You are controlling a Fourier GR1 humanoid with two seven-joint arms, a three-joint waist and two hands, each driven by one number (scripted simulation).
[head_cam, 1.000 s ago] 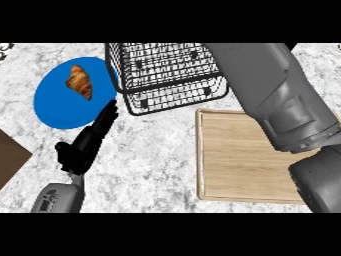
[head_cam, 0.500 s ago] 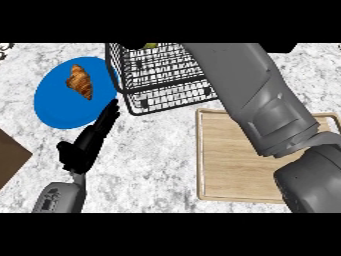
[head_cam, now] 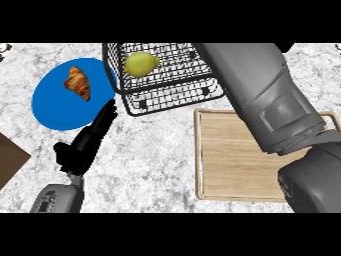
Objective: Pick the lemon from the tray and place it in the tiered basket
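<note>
A: Where's the lemon (head_cam: 140,63)?

B: In the black wire tiered basket (head_cam: 174,95), near its front-left corner, with the wooden tray (head_cam: 232,165) bare in front.

A: The right hand?

B: Out of view; can't tell. Withdraw straight up, clear of the wires. Left hand (head_cam: 84,142), fingers straight, rests beside the basket.

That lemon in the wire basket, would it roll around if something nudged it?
Probably a little. The lemon is round and smooth, so a push would likely set it rolling. The basket has raised wire walls, which should stop it from getting out. It looks firm rather than squashy, though that is only a guess.
</note>
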